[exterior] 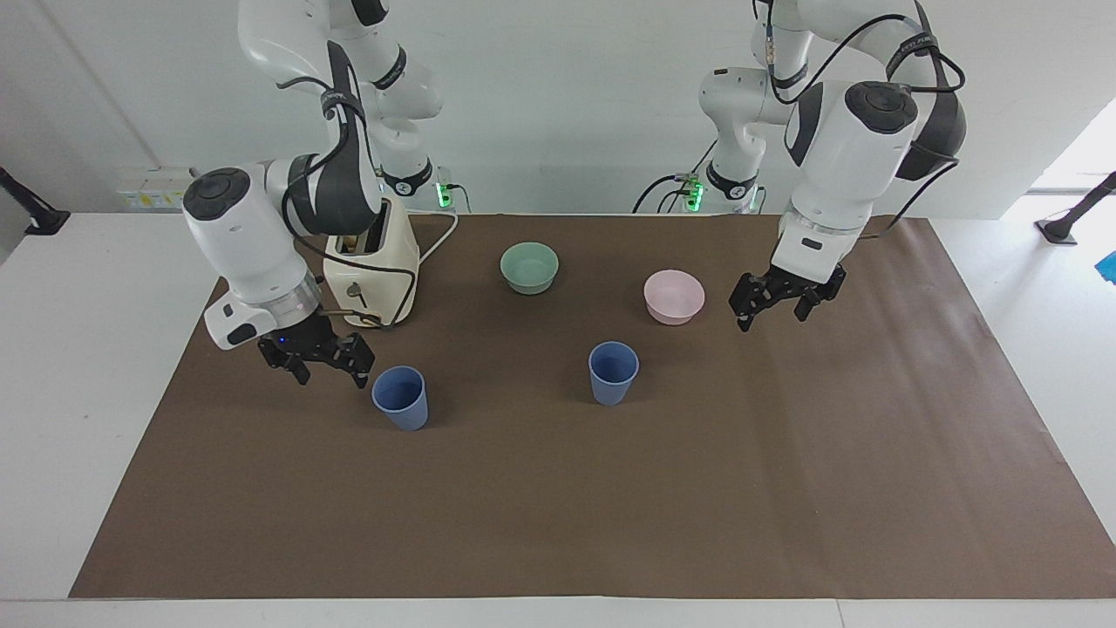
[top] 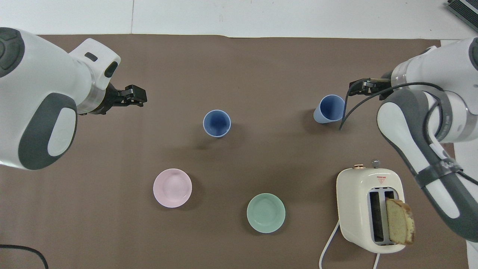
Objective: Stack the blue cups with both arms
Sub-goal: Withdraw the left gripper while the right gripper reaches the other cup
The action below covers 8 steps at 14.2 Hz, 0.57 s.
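Observation:
Two blue cups stand upright and apart on the brown mat. One cup (exterior: 613, 372) (top: 217, 123) sits mid-table with nothing touching it. My left gripper (exterior: 774, 314) (top: 138, 99) hangs open and empty over the mat, beside the pink bowl and off toward the left arm's end from that cup. The other cup (exterior: 400, 398) (top: 329, 108) stands toward the right arm's end. My right gripper (exterior: 330, 375) (top: 354, 86) is still higher than it and off to its side, open, a small gap away and holding nothing.
A cream toaster (exterior: 370, 262) (top: 369, 209) with a bread slice (top: 399, 220) in it stands near the right arm's base, its cord trailing. A green bowl (exterior: 529, 266) (top: 266, 213) and a pink bowl (exterior: 674, 295) (top: 172, 187) sit nearer the robots than the cups.

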Each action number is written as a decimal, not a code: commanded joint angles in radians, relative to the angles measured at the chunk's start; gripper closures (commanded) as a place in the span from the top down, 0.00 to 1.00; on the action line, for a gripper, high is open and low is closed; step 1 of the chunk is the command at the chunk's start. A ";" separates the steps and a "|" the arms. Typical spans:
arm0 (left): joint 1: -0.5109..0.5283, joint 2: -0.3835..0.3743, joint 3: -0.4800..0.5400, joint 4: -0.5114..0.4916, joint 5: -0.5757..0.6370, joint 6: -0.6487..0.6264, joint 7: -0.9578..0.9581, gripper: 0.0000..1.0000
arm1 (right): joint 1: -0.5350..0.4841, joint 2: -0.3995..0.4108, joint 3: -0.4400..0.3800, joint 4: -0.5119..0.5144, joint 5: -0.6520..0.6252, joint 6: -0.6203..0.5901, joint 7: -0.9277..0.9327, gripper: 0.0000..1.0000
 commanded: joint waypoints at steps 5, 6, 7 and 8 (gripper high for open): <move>0.130 -0.071 -0.006 0.005 -0.010 -0.097 0.244 1.00 | 0.026 0.035 0.006 -0.046 0.019 0.049 -0.050 1.00; 0.136 -0.086 -0.006 0.005 -0.010 -0.110 0.254 1.00 | 0.027 0.035 0.006 -0.053 0.019 0.051 -0.064 1.00; 0.153 -0.097 -0.006 0.005 -0.010 -0.128 0.289 1.00 | 0.027 0.035 0.006 -0.063 0.019 0.052 -0.081 1.00; 0.175 -0.112 -0.006 0.005 -0.012 -0.151 0.343 1.00 | 0.027 0.038 0.006 -0.074 0.019 0.052 -0.093 1.00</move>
